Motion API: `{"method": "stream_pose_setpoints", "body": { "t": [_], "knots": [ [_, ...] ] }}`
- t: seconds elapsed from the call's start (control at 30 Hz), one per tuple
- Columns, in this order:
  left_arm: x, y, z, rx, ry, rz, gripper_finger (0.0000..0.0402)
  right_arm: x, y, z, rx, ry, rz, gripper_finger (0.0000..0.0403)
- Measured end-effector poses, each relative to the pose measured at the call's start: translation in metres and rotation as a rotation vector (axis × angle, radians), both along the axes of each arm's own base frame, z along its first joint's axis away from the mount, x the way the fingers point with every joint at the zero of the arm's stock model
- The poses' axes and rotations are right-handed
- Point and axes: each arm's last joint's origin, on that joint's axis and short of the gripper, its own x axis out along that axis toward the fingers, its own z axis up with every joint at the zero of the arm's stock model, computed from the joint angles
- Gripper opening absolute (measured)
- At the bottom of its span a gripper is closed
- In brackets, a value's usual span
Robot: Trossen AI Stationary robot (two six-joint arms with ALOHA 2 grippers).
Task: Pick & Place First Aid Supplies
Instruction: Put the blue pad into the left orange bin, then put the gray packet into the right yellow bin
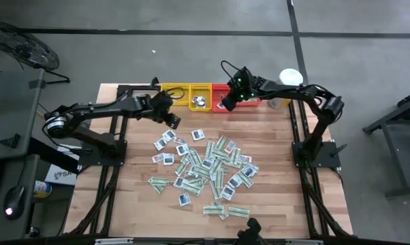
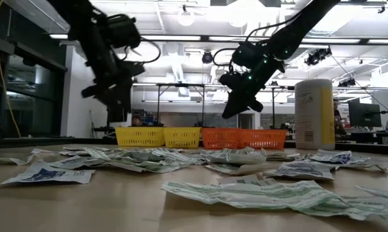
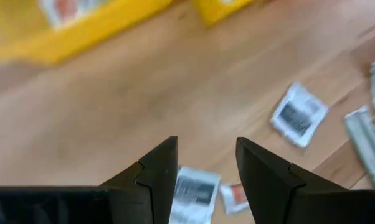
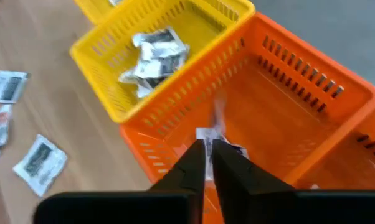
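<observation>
High view | right pincer [image 1: 227, 103] over orange tray [image 1: 222, 90] rim, seemingly barely parted | left pincer [image 1: 172, 121] open

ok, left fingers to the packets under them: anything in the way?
Nothing visible. The left gripper hangs open above bare table, with a square packet showing directly between its fingers and another farther off. No tray or arm crosses that gap.

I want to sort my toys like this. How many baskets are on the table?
4, in one row at the far edge of the table: a yellow basket, a second yellow basket, then an orange basket and a second orange basket.
</observation>
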Motion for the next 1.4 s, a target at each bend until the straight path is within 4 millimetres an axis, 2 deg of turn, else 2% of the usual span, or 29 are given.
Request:
{"method": "stream_pose_setpoints", "body": {
  "t": [0.27, 0.47, 1.0, 1.4],
  "knots": [
    [-0.015, -0.011, -0.022, -0.177, 0.032, 0.06, 0.0161, -0.004, -0.006, 0.002, 0.024, -0.041, 0.028, 0.0142],
    [-0.014, -0.011, -0.028, -0.224, 0.061, 0.048, 0.0161, -0.007, -0.008, 0.007, 0.058, -0.096, 0.075, 0.0188],
    [-0.012, -0.011, -0.049, -0.32, 0.183, 0.083, 0.0161, -0.005, -0.003, 0.008, 0.159, -0.154, 0.129, 0.0184],
    [-0.004, -0.007, -0.057, -0.312, 0.162, 0.061, 0.0161, 0.003, 0.007, 0.008, 0.176, -0.153, 0.147, 0.0183]
  ]
}}
